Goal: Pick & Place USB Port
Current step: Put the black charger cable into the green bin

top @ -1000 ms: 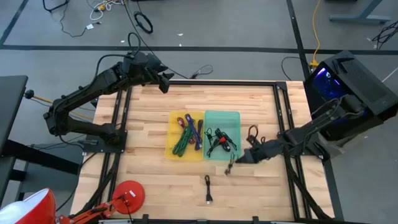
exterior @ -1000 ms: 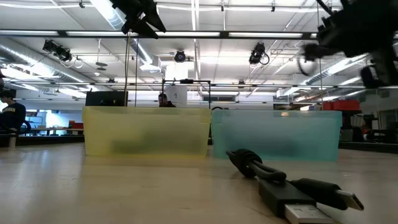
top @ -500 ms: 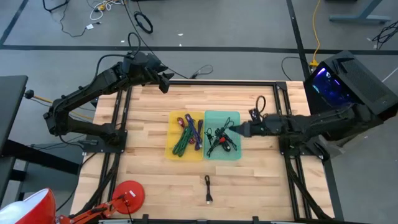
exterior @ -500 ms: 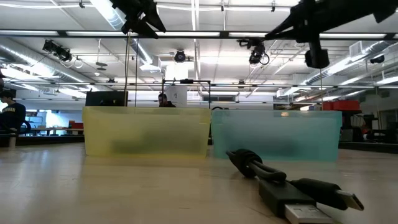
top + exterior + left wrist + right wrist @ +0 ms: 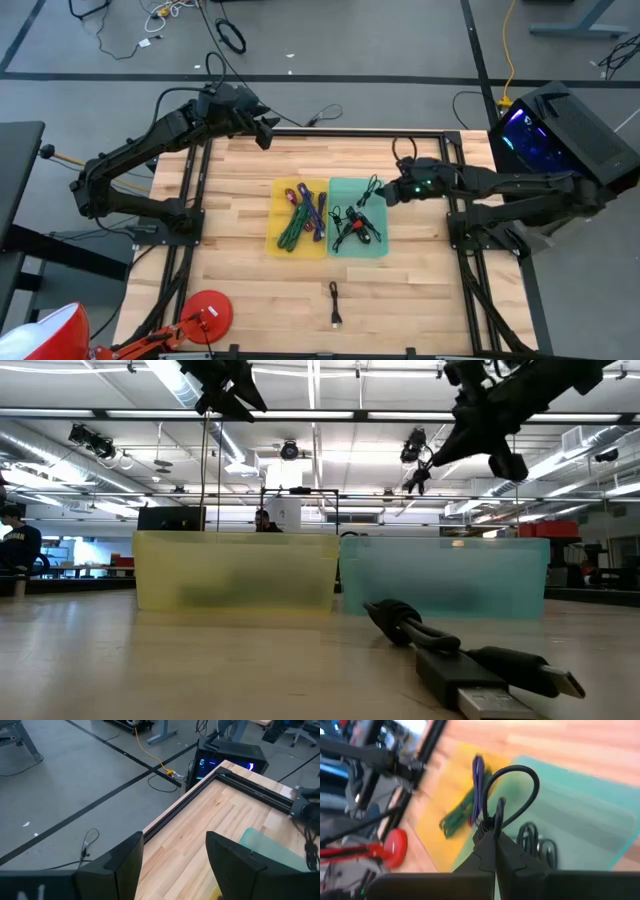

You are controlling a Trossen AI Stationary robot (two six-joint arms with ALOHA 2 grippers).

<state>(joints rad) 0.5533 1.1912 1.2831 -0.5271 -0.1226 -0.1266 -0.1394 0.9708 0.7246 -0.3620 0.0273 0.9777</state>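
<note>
The fingers of the right gripper (image 5: 386, 194) are pinched together on a looped black USB cable (image 5: 512, 795), held above the teal bin (image 5: 377, 186); a second ago this gripper sat low over the bare wood on the near right of that bin, and half a second ago it reached flat over the bin's right edge. It has since lifted and drawn toward the bin's far right corner. The right arm stretches nearly level from the table's right side toward the bin.

The left gripper (image 5: 266, 133) has not moved: it hangs beyond the table's far left edge, well apart from the teal bin, its fingers (image 5: 127, 862) spread apart on nothing.

The right wrist view shows the cable's loop arching over the closed fingertips, with the yellow bin (image 5: 445, 807) of green and purple cables beside the teal one. The low view shows another black USB cable (image 5: 470, 660) lying on the wooden table (image 5: 240, 290) in front of the teal bin.
</note>
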